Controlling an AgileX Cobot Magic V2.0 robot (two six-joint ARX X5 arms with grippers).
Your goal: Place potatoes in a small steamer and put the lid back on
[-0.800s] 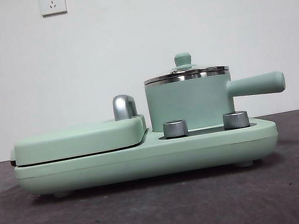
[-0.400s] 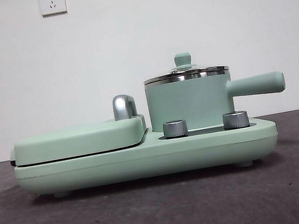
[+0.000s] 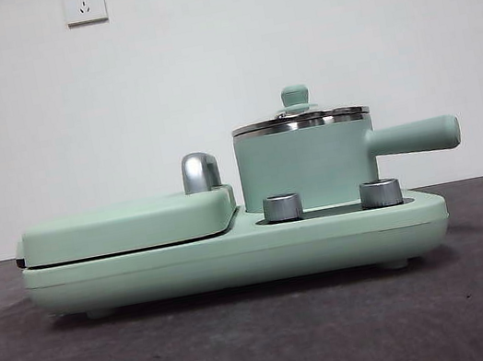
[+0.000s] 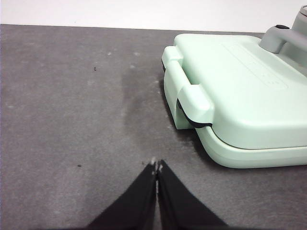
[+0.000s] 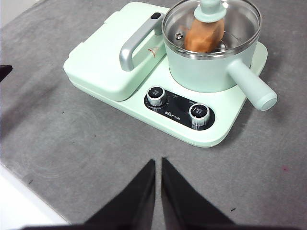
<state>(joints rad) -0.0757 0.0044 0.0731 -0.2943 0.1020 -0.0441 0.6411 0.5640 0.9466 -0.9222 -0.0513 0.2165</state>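
The mint-green small steamer (image 3: 307, 167) stands on the appliance base with its straight handle (image 3: 414, 137) pointing right. It also shows in the right wrist view (image 5: 211, 67). The glass lid (image 5: 232, 21) with its green knob (image 3: 295, 95) sits on the pot. The orange-brown potato (image 5: 204, 36) lies inside, seen through the glass. My right gripper (image 5: 158, 165) is shut and empty, above the table in front of the appliance. My left gripper (image 4: 157, 167) is shut and empty, low over the table beside the griddle end.
The flat green griddle cover (image 3: 128, 227) with a steel handle (image 3: 200, 171) fills the appliance's left half, also shown in the left wrist view (image 4: 240, 91). Two steel dials (image 3: 283, 207) (image 3: 380, 192) sit on the base front. Dark grey table (image 3: 252, 347) all around.
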